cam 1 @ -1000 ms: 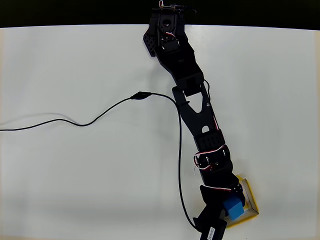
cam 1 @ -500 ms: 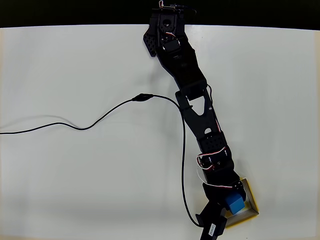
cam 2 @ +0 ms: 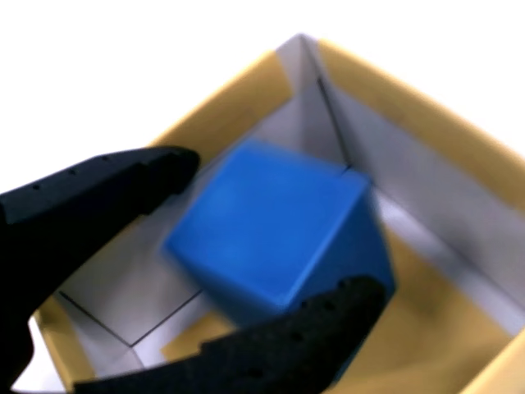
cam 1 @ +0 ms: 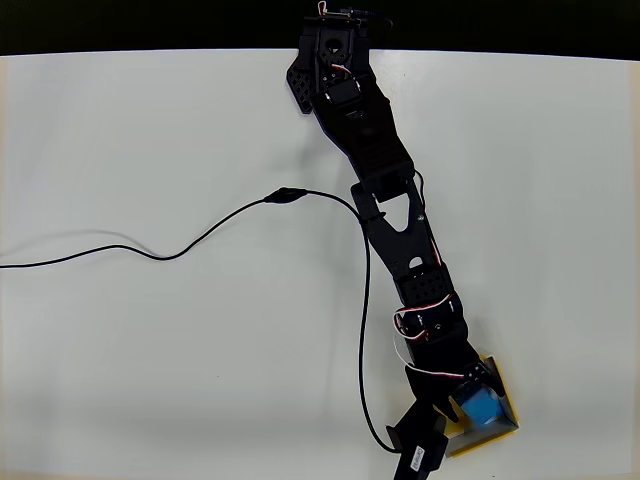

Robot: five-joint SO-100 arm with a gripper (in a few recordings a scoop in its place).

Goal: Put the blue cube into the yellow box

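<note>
The blue cube [cam 2: 283, 230] lies tilted inside the yellow box [cam 2: 414, 111], looking blurred in the wrist view. My gripper [cam 2: 275, 226] is open around it: one black finger [cam 2: 107, 193] stands just off the cube's upper left corner and the other finger [cam 2: 303, 336] crosses in front of its lower edge. From overhead the blue cube [cam 1: 483, 407] shows within the yellow box [cam 1: 511, 417] near the table's front edge, right of centre. There the gripper [cam 1: 468, 398] hangs over the box and hides its left half.
The black arm [cam 1: 385, 190] stretches from its base at the back edge down to the box. A black cable [cam 1: 200, 235] snakes across the white table from the left edge and runs down beside the arm.
The gripper has moved slightly right and down into the box. Its jaws have spread, and the cube has shifted right, deeper inside the box.
</note>
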